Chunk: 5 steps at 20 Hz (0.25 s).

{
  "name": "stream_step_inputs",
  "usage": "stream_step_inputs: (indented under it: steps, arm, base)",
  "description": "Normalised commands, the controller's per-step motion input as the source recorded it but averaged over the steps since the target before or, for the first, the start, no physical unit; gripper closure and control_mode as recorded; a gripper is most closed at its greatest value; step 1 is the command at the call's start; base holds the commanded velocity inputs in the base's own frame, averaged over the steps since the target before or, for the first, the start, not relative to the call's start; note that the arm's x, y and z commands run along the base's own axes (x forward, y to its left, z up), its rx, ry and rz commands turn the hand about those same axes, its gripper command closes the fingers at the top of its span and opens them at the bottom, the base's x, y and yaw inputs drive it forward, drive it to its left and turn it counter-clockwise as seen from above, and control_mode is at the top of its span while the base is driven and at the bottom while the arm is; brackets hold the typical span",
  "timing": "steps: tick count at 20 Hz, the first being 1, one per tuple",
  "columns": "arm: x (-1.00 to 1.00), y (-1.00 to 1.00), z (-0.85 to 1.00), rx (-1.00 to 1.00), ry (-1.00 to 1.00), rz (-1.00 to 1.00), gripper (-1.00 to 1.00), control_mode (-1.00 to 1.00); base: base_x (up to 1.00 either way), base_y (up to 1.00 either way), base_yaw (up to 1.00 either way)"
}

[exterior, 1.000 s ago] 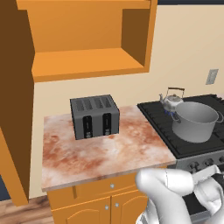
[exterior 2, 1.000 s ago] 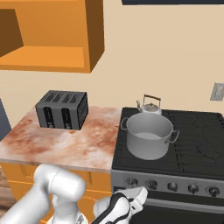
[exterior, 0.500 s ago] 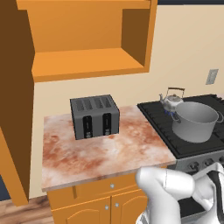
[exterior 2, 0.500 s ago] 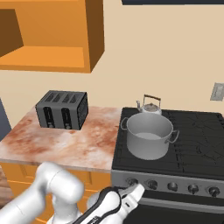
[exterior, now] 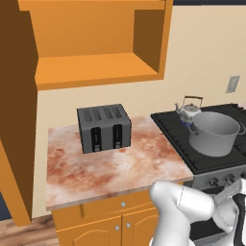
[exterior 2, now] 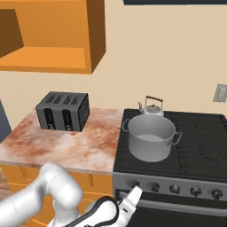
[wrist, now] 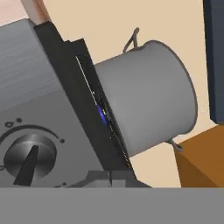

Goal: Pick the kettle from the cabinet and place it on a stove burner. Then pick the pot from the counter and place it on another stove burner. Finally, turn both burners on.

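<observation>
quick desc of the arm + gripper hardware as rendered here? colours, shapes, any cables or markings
The arm is glossy white with fat rounded tube links and bulbous joint housings; a dark band runs along the forearm seam in the right base view. The gripper end is a slim white tapered piece. No cables or readable markings visible; a faint dashed seam line crosses one link in the left base view.

toaster [exterior: 104, 128]: dk grey, 4-slot, centre-left of frame, upright
wall outlet [exterior: 233, 84]: right edge, mid-height
drawer knobs [exterior: 124, 204]: silver, bottom centre
</observation>
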Motion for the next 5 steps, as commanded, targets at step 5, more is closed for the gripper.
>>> stream_step_inputs:
  steps: [5]
  arm:
    - [-0.37, 0.08, 0.28, -0.17, 0.00, 0.00, -1.00, -1.00]
  base:
    - [0.00, 0.00, 0.00]
